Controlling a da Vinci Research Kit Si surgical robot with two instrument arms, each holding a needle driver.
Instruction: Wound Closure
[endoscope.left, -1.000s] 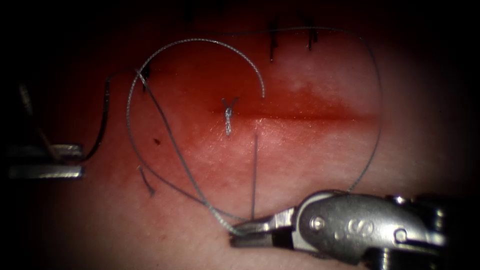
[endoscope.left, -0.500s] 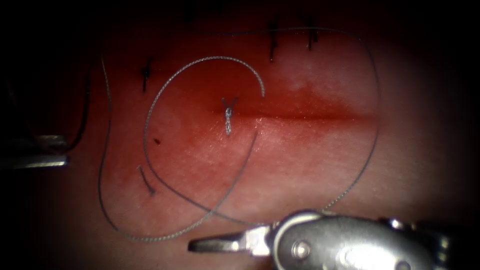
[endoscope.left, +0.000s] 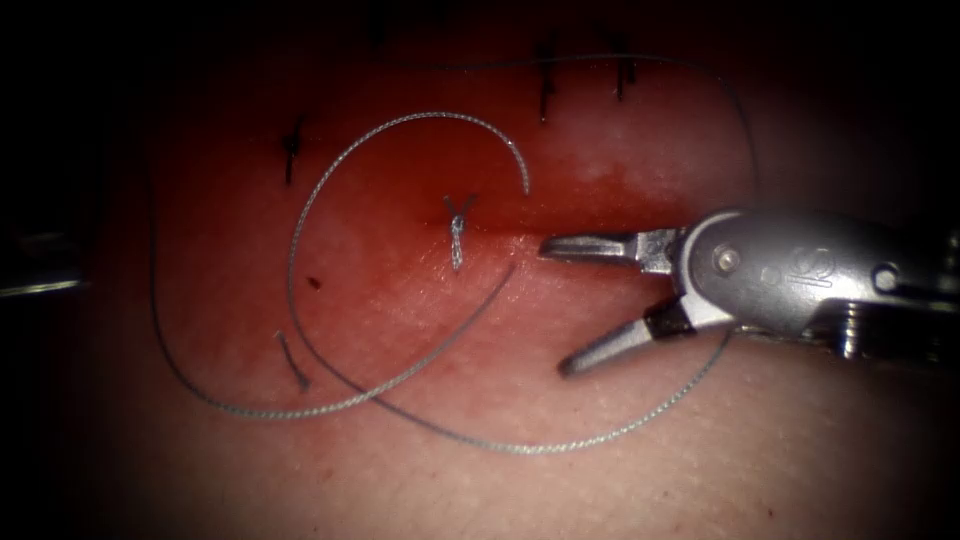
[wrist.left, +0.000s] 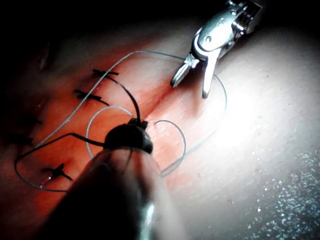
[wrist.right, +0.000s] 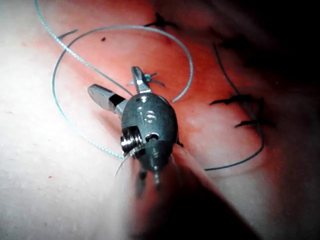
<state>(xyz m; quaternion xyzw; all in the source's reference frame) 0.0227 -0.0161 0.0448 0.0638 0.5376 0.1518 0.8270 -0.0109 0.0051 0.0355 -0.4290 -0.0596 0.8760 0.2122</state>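
Over the cut (endoscope.left: 600, 232): right tool (endoscope.left: 558, 305), jaws spread, grasping nothing. Thread (endoscope.left: 400, 385) loose in loops on tissue (endoscope.left: 700, 460); knot (endoscope.left: 457, 235) on cut. Left tool (endoscope.left: 40, 275): jaw state unclear.

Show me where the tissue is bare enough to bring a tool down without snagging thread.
Bare tissue lies below the right tool, whose fingers are open and empty. The cut above that tool is bare too. Crowded: thread loops around the knot and left of it. Left tool sits at the left edge.

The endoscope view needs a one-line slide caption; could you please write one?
Right tool, fingers open and empty, beside the knot on the cut, loose thread looped over the tissue.
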